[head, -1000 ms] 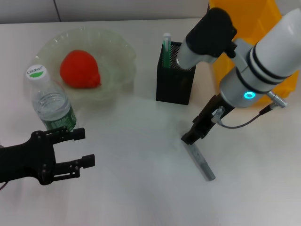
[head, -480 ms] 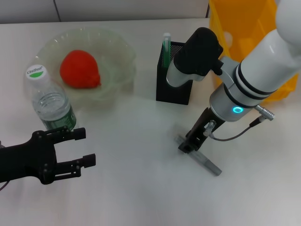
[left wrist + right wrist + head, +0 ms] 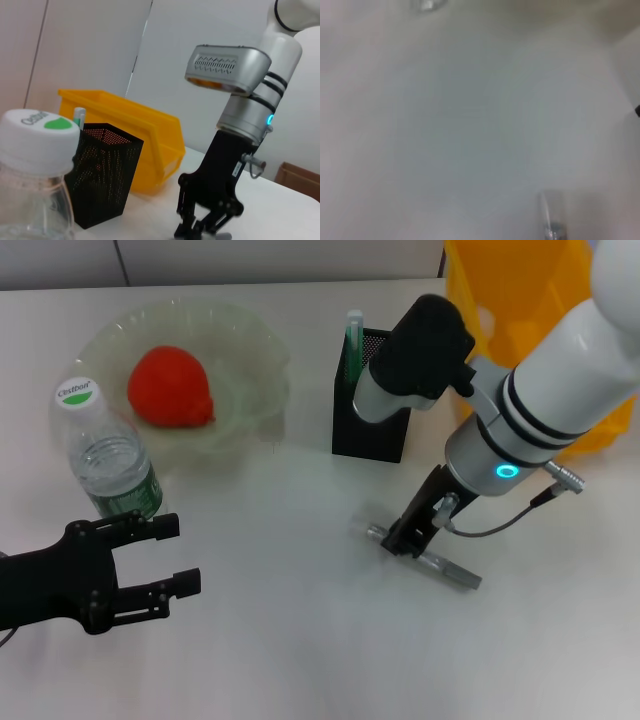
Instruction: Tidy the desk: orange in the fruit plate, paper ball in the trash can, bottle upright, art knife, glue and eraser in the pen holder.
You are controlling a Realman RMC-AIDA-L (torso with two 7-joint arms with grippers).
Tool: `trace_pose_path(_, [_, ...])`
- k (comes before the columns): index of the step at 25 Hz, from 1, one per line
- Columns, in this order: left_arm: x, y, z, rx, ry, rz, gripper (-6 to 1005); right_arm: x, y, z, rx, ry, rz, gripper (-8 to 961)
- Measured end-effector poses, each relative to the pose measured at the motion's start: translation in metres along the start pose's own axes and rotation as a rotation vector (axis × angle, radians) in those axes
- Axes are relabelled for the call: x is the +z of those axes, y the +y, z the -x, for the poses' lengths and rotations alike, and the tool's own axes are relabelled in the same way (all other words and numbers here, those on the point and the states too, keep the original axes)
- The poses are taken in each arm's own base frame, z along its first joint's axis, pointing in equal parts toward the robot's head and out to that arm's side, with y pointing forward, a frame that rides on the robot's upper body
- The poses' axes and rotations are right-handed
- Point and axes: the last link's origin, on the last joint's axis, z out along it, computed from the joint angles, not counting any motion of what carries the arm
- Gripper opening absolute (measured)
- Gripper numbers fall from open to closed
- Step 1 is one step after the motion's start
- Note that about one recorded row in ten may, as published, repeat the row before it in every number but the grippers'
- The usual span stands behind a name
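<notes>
Art knife (image 3: 424, 559) lies flat on the worktop (image 3: 300, 640), long axis slanting, right claw (image 3: 403, 540) pinching it toward its far-left end; left claw (image 3: 165, 555), spread, well apart.

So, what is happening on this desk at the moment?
The right gripper is down on the long grey stick lying on the white desk, in front of the pen holder. The left gripper hangs open beside the upright bottle. The orange already lies in the fruit plate.
</notes>
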Motion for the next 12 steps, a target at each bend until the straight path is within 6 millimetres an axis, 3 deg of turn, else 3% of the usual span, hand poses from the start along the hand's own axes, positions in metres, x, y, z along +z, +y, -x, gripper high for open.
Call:
trace_pose_path(2, [0.0,0.0,0.0,0.0,0.001,0.001,783,-0.007,0.0,0.002,-0.001,-0.032,0.0,135])
trace_pose_path(3, [0.0,0.001,0.0,-0.001,0.002,0.001,783,-0.03,0.001,0.008,-0.004,-0.142,0.012,134])
trace_pose_path(4, [0.0,0.001,0.0,-0.001,0.002,0.001,783,-0.03,0.001,0.008,-0.004,-0.142,0.012,134])
trace_pose_path(5, [-0.001,0.001,0.0,-0.001,0.004,0.002,783,-0.057,0.0,0.012,0.006,-0.291,0.049,134])
trace_pose_path(7, [-0.001,0.001,0.0,-0.001,0.005,0.003,783,-0.081,-0.007,0.013,0.032,-0.483,0.09,134])
trace_pose_path(8, [-0.001,0.001,0.0,-0.001,0.005,0.003,783,-0.088,-0.012,0.013,0.045,-0.591,0.104,133])
trace_pose_path(9, [-0.001,0.001,0.0,-0.001,0.005,0.003,783,-0.088,-0.012,0.013,0.045,-0.591,0.104,133])
trace_pose_path(10, [0.0,0.001,0.0,-0.001,0.006,0.004,783,-0.091,-0.024,0.009,0.067,-0.76,0.103,133])
trace_pose_path(11, [0.0,0.001,0.0,-0.001,0.006,0.004,782,-0.091,-0.024,0.009,0.067,-0.76,0.103,133])
trace_pose_path(12, [0.0,0.001,0.0,0.0,0.007,0.005,782,-0.087,-0.035,0.004,0.082,-0.902,0.085,133])
